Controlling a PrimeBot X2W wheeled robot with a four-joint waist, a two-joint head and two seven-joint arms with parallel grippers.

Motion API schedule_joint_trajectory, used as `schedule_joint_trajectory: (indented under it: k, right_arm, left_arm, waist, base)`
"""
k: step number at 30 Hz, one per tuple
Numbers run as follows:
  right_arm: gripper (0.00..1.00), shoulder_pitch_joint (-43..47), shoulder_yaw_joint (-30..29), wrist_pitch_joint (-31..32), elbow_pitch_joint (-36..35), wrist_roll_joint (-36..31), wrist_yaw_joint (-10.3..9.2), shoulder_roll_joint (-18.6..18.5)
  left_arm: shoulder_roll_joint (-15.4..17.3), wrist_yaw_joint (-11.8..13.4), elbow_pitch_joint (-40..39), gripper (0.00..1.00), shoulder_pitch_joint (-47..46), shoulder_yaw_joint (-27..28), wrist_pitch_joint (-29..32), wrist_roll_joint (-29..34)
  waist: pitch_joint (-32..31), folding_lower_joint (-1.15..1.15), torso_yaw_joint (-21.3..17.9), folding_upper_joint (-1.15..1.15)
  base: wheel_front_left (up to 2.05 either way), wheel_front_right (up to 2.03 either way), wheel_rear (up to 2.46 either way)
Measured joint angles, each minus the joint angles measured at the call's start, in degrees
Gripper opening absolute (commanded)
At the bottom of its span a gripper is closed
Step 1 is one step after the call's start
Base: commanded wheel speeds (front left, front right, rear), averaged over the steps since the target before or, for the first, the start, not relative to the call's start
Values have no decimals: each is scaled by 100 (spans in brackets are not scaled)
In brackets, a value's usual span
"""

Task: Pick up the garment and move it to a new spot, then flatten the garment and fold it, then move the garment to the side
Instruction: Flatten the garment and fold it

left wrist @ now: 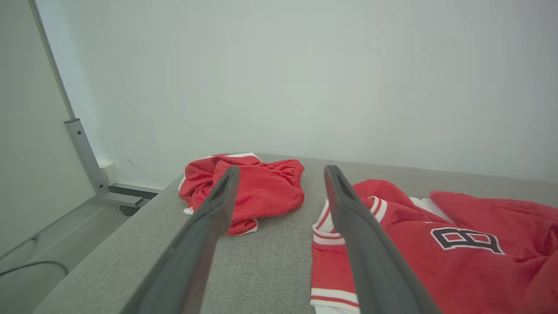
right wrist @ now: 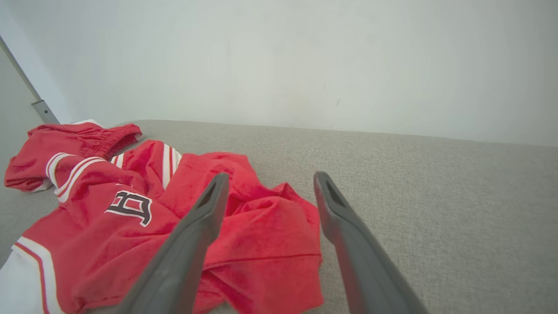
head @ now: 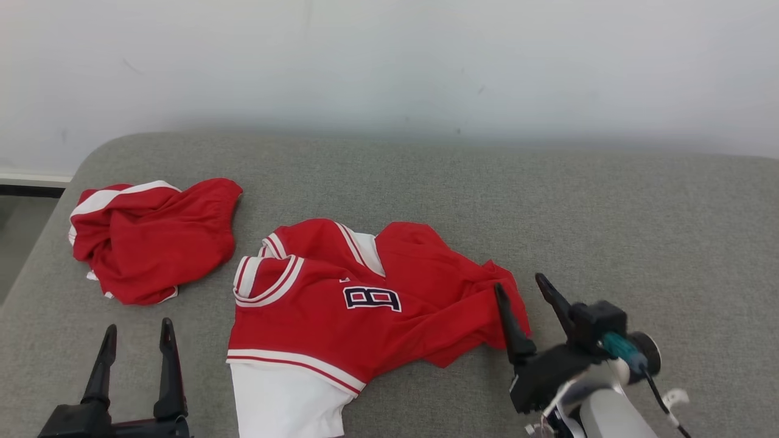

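Fingers of your left gripper stand wide apart with nothing between them, over bare grey cloth at the near left corner of the desk. In the left wrist view the same two fingers frame open desk, one lined up with each garment. Your right gripper is also spread wide and holds nothing. It sits towards the near edge, right of the middle, with its left finger over the crumpled right end of the red jersey and its right finger over bare desk. That left tip is clear of the cloth.

The jersey lies loose on the desk between your two grippers, close to the near edge and about midway along it. It is partly spread and partly rumpled. A white panel runs off the bottom of the head view, with a red-and-white striped band across its top. The dark letter B sits mid-chest, and the striped collar faces the left edge.

Farther back, near the far left corner, a second red garment with white trim lies bunched up, apart from the jersey. Beyond the far edge rises a plain pale wall
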Motion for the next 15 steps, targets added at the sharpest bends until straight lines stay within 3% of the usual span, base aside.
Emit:
schedule_joint_trajectory:
  k: [11,15]
  right_arm:
    - [100,-1400,1047,1510,1158,176,1,-643]
    - [100,-1410,984,1645,1305,421,1,-868]
  left_arm:
    - [-519,-415,443,100,49,250,0,436]
    - [-693,-564,531,100,-6,291,0,527]
  waist:
    - [-1,1,302,0]
    - [-20,1,453,0]
  base:
    - [0,0,0]
    - [0,0,0]
